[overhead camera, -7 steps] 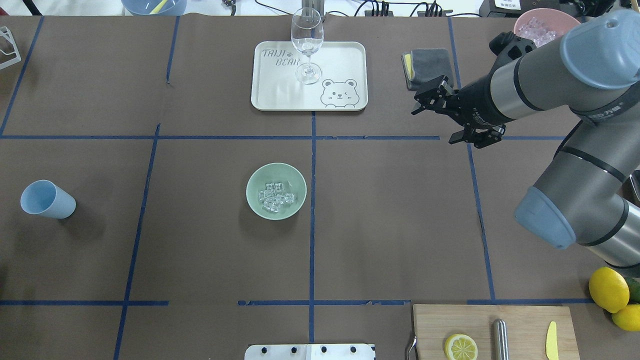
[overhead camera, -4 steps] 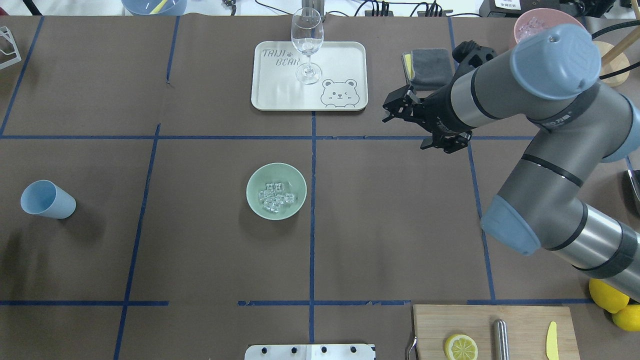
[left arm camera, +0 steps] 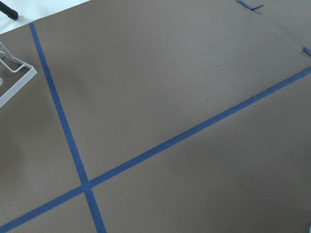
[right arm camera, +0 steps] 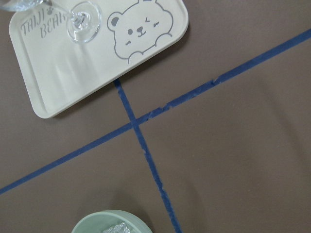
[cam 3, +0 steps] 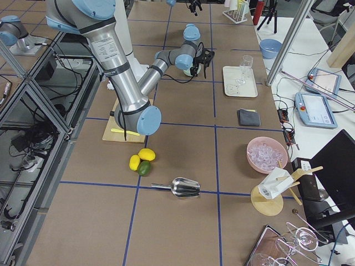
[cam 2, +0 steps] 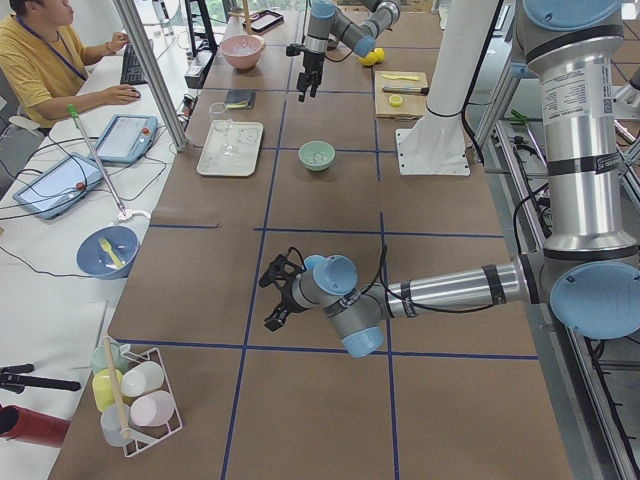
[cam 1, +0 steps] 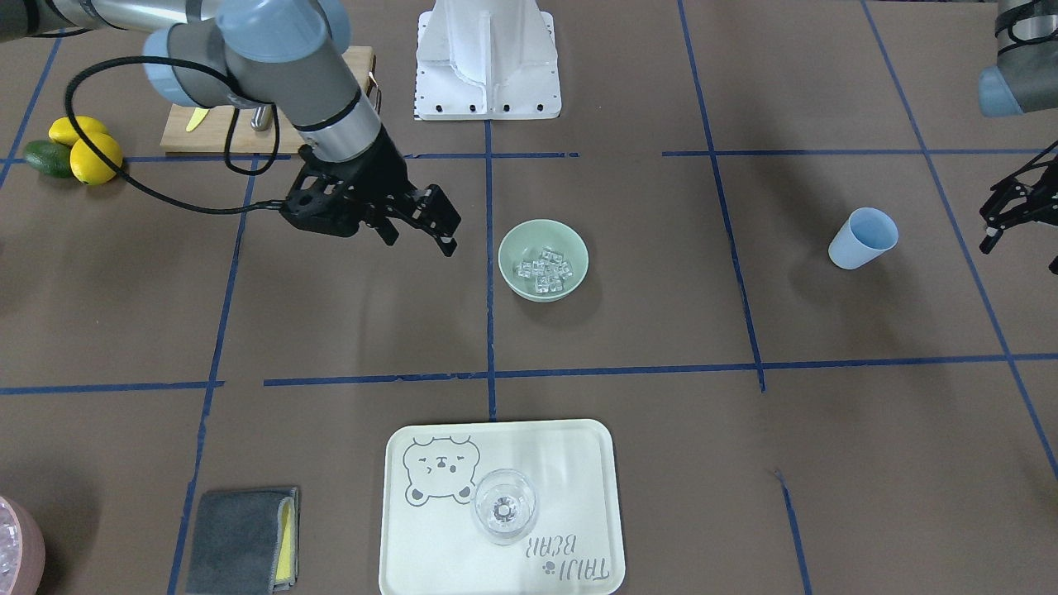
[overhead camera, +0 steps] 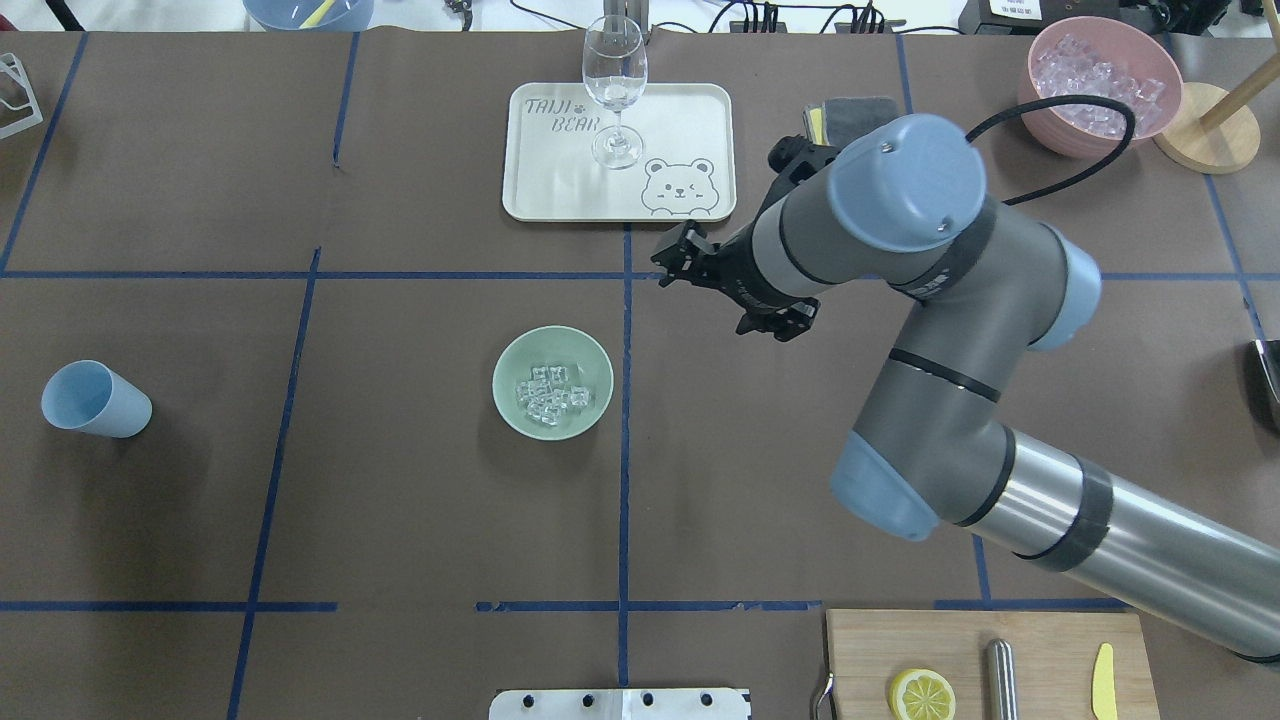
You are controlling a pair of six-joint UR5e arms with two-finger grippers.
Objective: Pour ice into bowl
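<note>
The ice is seen heaped inside the mint-green bowl, which is set upright near the middle of the table, just left of the central blue tape line. The right gripper is held above the table just to the right of the bowl, apart from it, with its jaws spread and empty. The left gripper is held further left than the blue cup, its fingers likewise apart and nothing gripped.

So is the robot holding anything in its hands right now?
No, nothing. The right gripper and the left gripper are both open and empty. The ice sits in the bowl.
</note>
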